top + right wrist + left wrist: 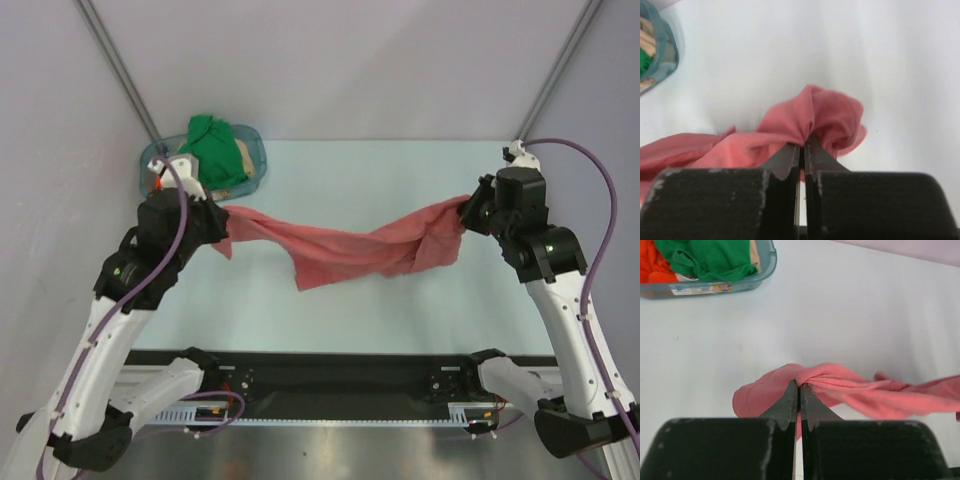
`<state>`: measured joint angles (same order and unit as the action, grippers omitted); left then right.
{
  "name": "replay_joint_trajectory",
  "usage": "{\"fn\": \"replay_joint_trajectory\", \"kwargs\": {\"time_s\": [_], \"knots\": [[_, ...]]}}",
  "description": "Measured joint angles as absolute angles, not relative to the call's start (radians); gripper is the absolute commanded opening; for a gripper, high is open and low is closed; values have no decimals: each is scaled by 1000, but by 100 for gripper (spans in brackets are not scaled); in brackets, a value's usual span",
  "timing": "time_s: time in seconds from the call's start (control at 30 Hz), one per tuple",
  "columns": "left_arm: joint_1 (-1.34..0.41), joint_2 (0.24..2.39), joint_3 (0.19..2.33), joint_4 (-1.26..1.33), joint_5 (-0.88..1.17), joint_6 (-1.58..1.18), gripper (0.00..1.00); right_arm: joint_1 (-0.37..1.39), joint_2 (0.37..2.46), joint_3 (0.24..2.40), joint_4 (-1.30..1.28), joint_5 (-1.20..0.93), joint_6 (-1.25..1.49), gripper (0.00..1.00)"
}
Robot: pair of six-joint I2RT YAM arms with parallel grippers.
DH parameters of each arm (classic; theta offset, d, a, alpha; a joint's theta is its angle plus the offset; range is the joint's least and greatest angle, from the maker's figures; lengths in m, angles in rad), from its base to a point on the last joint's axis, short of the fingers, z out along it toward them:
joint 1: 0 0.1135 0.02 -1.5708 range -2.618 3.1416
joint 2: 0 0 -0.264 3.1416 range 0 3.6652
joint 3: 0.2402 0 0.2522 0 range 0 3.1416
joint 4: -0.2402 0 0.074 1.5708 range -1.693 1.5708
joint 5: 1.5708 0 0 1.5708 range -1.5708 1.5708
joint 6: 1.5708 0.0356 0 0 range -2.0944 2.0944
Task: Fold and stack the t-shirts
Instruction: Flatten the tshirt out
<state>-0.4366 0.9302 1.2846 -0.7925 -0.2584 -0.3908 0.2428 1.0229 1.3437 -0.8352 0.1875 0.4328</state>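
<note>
The salmon-red t-shirt (345, 250) hangs stretched between my two grippers above the table, sagging in the middle. My left gripper (222, 225) is shut on its left end; the left wrist view shows the gripper (800, 386) pinching bunched cloth (860, 392). My right gripper (466, 212) is shut on its right end; the right wrist view shows the gripper (803, 145) pinching the cloth (825, 112). A green t-shirt (212, 148) lies heaped in the tub, with orange cloth (651, 262) and beige cloth (245, 158) beside it.
The clear blue-tinted tub (255, 150) stands at the back left of the table, behind my left arm. It also shows in the left wrist view (715, 287) and at the left edge of the right wrist view (665, 52). The pale table (400, 170) spreads under the shirt.
</note>
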Motion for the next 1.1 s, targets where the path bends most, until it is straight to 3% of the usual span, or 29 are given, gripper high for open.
{"fn": "replay_joint_trajectory", "kwargs": {"time_s": [0.2, 0.27, 0.33, 0.47, 0.5, 0.53, 0.63, 0.7, 0.77, 0.97, 1.03, 1.1], "knots": [[-437, 939, 1334, -884, -294, -392, 2, 162, 1090, 1341, -969, 31, 419, 4], [-435, 1029, 1383, -893, -311, -387, 0, 102, 1173, 1341, -972, -44, 411, 4], [-423, 1164, 1463, -891, -316, -373, 5, 41, 1293, 1350, -967, -99, 406, 6], [-397, 1503, 1695, -847, -312, -316, 41, -38, 1584, 1414, -950, -149, 401, 25], [-395, 1608, 1774, -835, -315, -298, 59, -49, 1647, 1441, -944, -148, 395, 31], [-395, 1704, 1846, -826, -323, -276, 67, -57, 1708, 1478, -947, -142, 390, 46], [-406, 1898, 2006, -836, -372, -240, 78, -69, 1845, 1615, -968, -114, 363, 63], [-420, 1920, 2006, -858, -390, -220, 78, -70, 1893, 1692, -975, -80, 337, 67], [-439, 1880, 1963, -862, -395, -208, 70, -64, 1880, 1694, -989, -47, 317, 71], [-492, 1416, 1471, -842, -268, -234, 40, 109, 1627, 1433, -992, -43, 302, 63], [-493, 1239, 1304, -855, -196, -281, 38, 220, 1576, 1370, -990, -60, 302, 56], [-496, 1106, 1165, -852, -135, -337, 40, 335, 1568, 1342, -986, -76, 310, 55]]}}
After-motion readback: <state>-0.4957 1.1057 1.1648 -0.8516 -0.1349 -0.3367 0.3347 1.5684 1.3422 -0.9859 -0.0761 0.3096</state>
